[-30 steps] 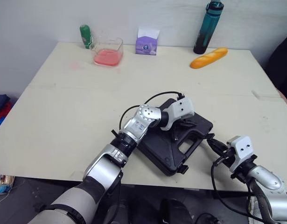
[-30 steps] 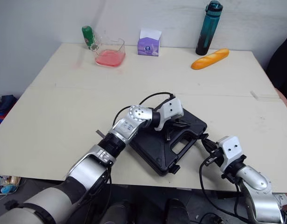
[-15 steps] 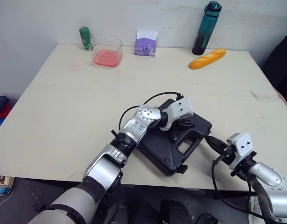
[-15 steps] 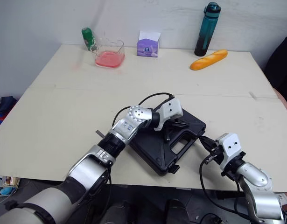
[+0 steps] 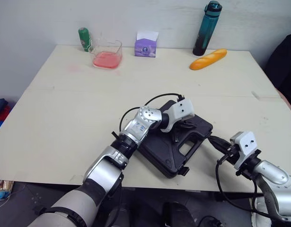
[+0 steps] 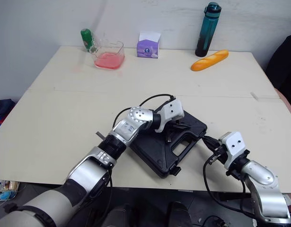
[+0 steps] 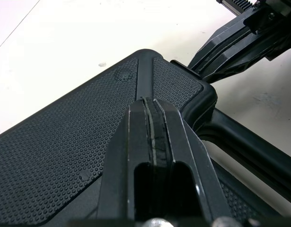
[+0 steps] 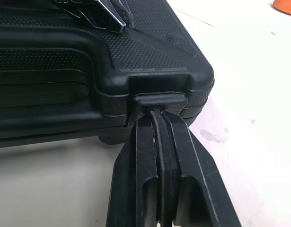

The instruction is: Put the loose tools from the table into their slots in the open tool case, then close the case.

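Tool case (image 5: 170, 150): the lid is seen down; the case is laid at the near edge of the table (image 5: 65, 109), right of centre.
Left gripper (image 7: 152, 103): the fingers are pressed together with nothing between them, and the tips are set on the dimpled lid.
Right gripper (image 8: 157, 112): the fingers are pressed flat together, empty, and the tips are held against the latch (image 8: 158, 100) at the case's right corner.
Far edge: a bottle (image 5: 204, 28), bread (image 5: 208, 59) and a tissue box (image 5: 146, 45) are seen.

Left arm (image 5: 118, 153) reaches forward and inward, wrist bent, left gripper (image 5: 182, 129) fingers pressed flat together; right arm (image 5: 272, 173) low, forearm angled inward, right gripper (image 5: 214, 141) fingers likewise pressed together.
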Controlling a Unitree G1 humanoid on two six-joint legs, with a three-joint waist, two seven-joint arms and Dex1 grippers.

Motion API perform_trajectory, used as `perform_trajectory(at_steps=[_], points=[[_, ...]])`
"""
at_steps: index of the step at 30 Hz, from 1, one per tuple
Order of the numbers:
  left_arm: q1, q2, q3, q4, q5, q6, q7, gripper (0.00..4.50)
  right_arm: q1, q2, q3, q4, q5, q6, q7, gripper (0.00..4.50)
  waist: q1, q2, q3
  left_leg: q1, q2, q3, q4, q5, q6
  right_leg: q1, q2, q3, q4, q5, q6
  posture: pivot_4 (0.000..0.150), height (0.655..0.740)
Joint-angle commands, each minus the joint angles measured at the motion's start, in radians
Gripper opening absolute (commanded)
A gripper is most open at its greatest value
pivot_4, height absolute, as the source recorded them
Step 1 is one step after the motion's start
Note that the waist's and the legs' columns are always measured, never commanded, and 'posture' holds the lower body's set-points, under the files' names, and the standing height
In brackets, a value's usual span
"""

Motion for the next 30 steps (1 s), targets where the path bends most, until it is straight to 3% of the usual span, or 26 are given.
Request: perform_trajectory(at_steps=[1,14,18,24,30], points=[[0.101,0.002,-0.106,0.094,0.084,0.093,-0.027,0.01,-0.052,-0.017,-0.01,-0.045,0.031,-0.016,0.022,0.0,-0.001,0.0,0.0,0.0,0.0,0.0,0.0,0.0,0.0,0.0,0.0,0.0,0.0,0.0,0.0,0.15,0.74],[0.105,0.007,-0.123,0.126,0.125,0.118,-0.013,0.01,-0.114,-0.016,0.045,-0.062,0.017,0.065,0.014,0.0,0.006,-0.002,-0.009,0.001,0.001,-0.002,0.0,-0.004,0.002,0.002,-0.003,-0.002,-0.002,0.0,-0.001,0.15,0.74],[0.108,0.011,-0.118,0.116,0.121,0.121,-0.01,0.01,-0.1,-0.026,0.041,-0.076,0.022,0.08,0.014,0.0,0.007,-0.002,-0.01,0.001,0.001,-0.01,0.0,-0.004,-0.001,0.01,-0.004,-0.003,-0.01,-0.001,-0.001,0.15,0.74],[0.106,0.03,-0.094,0.082,0.106,0.088,-0.01,0.01,-0.069,-0.046,-0.031,-0.108,0.077,0.068,0.041,0.0,0.007,-0.002,-0.01,0.004,0.001,-0.014,0.0,-0.007,0.001,0.016,-0.005,-0.005,-0.013,0.0,-0.001,0.15,0.74],[0.112,0.047,-0.021,-0.067,0.025,-0.02,-0.057,0.01,-0.019,-0.07,-0.105,-0.122,0.117,0.035,0.087,0.0,0.002,0.004,-0.006,0.003,0.002,-0.014,-0.001,-0.007,0.001,0.015,-0.004,-0.005,-0.013,0.0,-0.001,0.15,0.74]])
